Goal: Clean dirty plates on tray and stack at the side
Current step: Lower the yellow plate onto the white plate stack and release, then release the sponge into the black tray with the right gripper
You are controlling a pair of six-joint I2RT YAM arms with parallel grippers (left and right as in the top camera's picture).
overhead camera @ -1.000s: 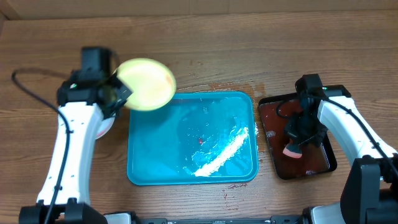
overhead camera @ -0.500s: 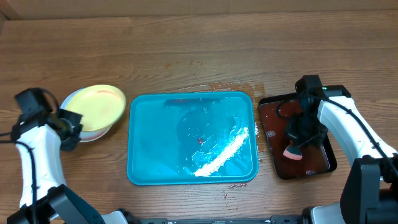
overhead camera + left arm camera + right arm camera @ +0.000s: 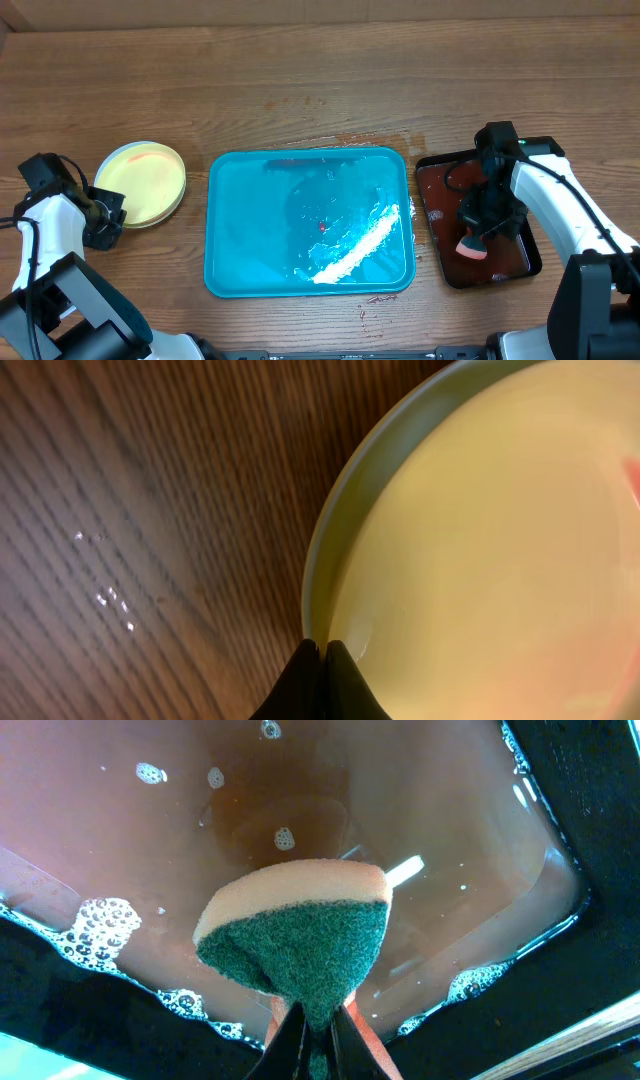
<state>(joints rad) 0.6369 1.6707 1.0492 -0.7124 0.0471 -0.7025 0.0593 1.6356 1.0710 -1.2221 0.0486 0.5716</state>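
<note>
Evidently light, stiff and wet-slick, the plates (image 3: 140,183) sit stacked on the tabletop (image 3: 300,80), left of the tray (image 3: 240,270). The thin rim looks the best hold, and the left fingers (image 3: 297,688) pinch it there. The right fingers (image 3: 290,1050) pinch a sponge (image 3: 295,940).

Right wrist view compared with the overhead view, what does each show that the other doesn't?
Clear only in the right wrist view: the green face of the sponge and foam bubbles at the liquid's edge. Only the overhead: the whole turquoise tray, the yellow plate left of it, the left hand at its rim. Both: the right hand pinching the sponge over the dark tray of reddish liquid.
</note>
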